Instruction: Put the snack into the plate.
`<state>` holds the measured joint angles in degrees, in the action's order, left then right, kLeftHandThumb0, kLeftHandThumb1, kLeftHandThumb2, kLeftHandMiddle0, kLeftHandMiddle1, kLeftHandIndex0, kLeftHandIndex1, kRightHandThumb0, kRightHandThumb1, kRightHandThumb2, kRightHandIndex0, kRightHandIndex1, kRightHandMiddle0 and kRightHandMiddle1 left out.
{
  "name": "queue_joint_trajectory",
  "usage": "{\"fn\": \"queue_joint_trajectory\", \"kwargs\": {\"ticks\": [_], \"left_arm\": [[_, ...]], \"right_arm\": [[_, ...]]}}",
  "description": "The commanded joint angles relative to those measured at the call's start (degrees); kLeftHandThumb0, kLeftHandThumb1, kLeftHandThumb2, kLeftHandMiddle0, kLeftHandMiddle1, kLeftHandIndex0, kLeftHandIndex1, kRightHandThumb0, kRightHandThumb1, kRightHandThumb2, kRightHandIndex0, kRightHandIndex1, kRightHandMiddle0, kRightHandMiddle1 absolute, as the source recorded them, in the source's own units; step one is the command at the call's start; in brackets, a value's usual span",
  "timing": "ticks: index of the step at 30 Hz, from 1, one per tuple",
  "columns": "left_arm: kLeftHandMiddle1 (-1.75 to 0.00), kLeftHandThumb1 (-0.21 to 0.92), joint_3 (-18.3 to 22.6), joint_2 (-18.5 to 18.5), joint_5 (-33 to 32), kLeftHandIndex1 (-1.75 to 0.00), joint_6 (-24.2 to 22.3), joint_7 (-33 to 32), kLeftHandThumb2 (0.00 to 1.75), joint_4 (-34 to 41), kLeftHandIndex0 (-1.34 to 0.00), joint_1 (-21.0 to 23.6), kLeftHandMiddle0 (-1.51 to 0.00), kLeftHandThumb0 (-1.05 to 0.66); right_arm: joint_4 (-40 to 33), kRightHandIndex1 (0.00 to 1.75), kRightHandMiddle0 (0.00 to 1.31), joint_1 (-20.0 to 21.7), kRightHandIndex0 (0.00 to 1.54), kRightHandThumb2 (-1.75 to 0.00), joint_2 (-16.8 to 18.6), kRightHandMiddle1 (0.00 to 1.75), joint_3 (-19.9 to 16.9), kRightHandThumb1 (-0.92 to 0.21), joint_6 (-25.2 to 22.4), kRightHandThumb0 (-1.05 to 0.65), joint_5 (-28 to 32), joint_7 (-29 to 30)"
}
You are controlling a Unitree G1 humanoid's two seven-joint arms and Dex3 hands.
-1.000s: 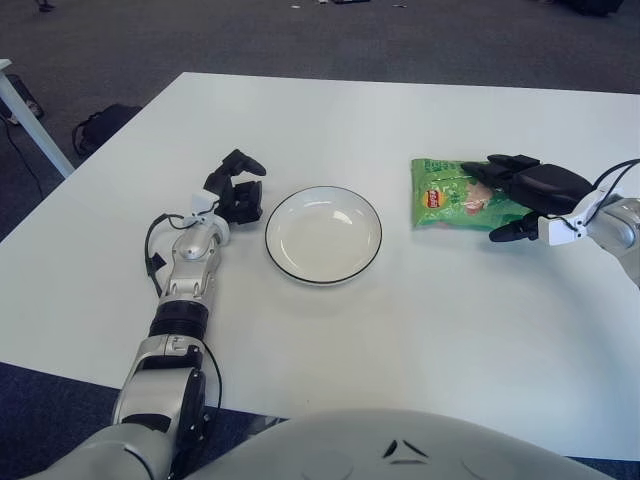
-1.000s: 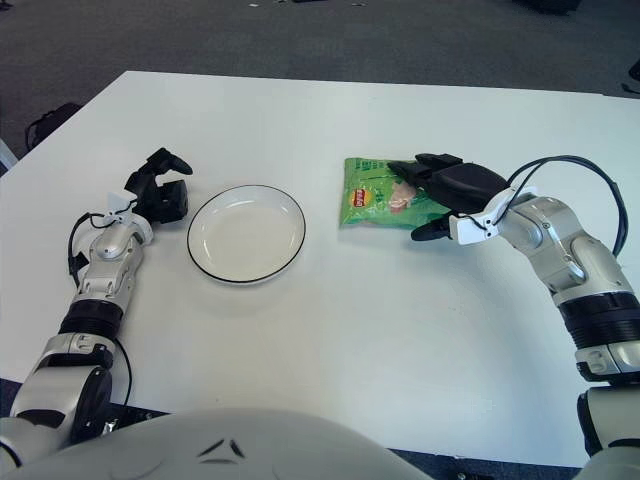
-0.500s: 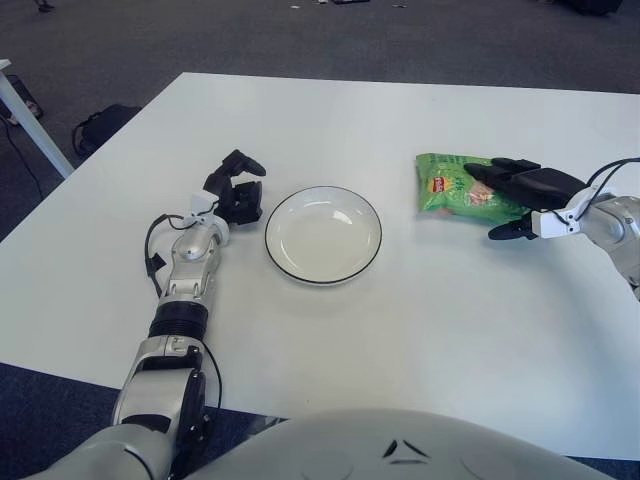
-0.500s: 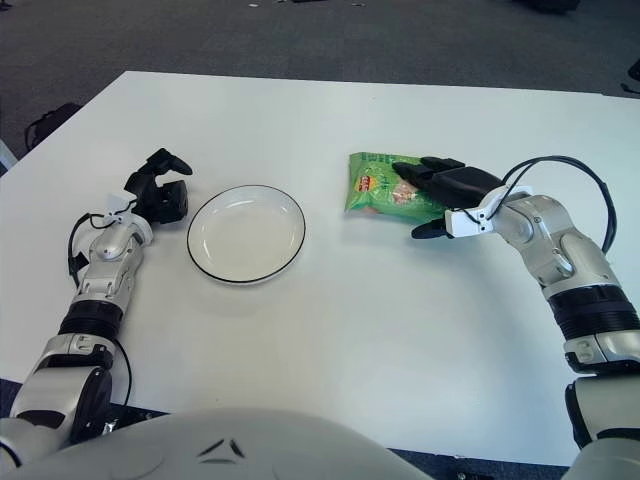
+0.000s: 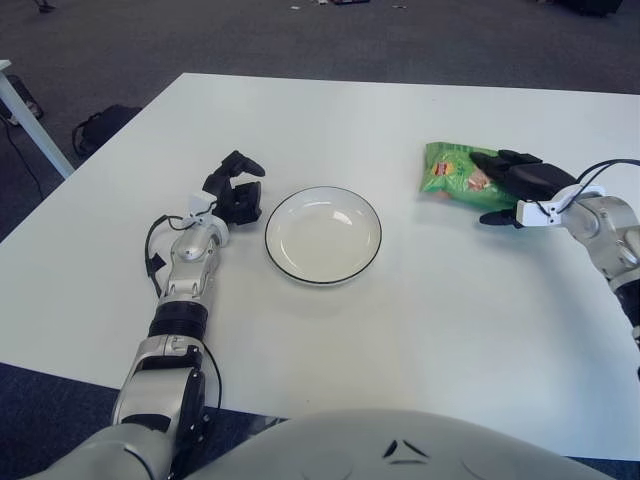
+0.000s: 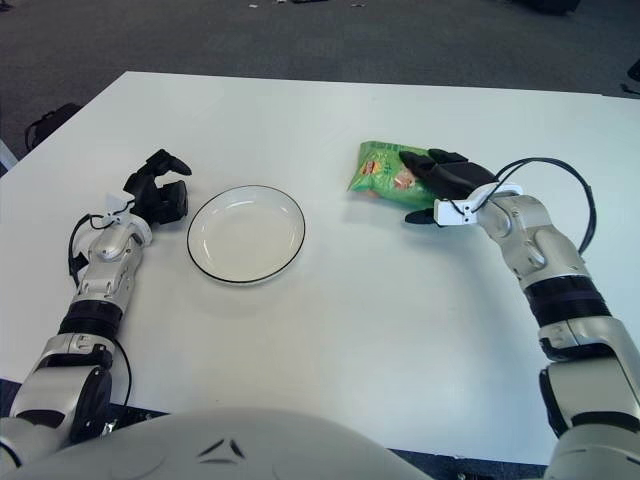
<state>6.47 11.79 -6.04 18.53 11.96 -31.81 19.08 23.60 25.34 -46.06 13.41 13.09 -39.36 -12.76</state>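
The snack is a green bag [image 5: 452, 172] at the right of the white table, tilted with its near edge raised off the surface. My right hand [image 5: 515, 186] is shut on the bag's right end, fingers over the top and thumb underneath; it also shows in the right eye view [image 6: 440, 185]. The white plate with a dark rim [image 5: 323, 234] sits empty at the table's middle, well left of the bag. My left hand [image 5: 235, 193] rests on the table just left of the plate, fingers relaxed and empty.
The white table [image 5: 400, 330] runs to the far edge, with dark carpet beyond. A dark bag [image 5: 100, 125] lies on the floor at the far left. A cable [image 6: 560, 175] loops off my right wrist.
My right hand has closed on the snack bag and drawn it up and away from me, tilting it off the table. The left hand and the plate have not moved.
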Motion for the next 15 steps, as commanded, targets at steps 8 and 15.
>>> {"fn": "queue_joint_trajectory", "kwargs": {"ticks": [8, 15], "left_arm": [[-1.75, 0.54, -0.75, -1.03, 0.64, -1.75, 0.24, 0.81, 1.04, -2.85, -0.44, -3.85, -1.17, -0.41], [-1.75, 0.54, -0.9, -1.05, 1.0, -1.75, 0.12, 0.43, 1.04, -2.29, -0.44, -4.17, -1.17, -0.41]], "right_arm": [[13.52, 0.0, 0.0, 3.2, 0.0, -0.6, 5.35, 0.13, 4.67, -0.92, -5.63, -1.01, -8.94, 19.53], [19.18, 0.63, 0.0, 4.51, 0.01, -0.66, 7.73, 0.83, 7.27, -0.7, -6.23, -0.66, -13.27, 37.82]]}}
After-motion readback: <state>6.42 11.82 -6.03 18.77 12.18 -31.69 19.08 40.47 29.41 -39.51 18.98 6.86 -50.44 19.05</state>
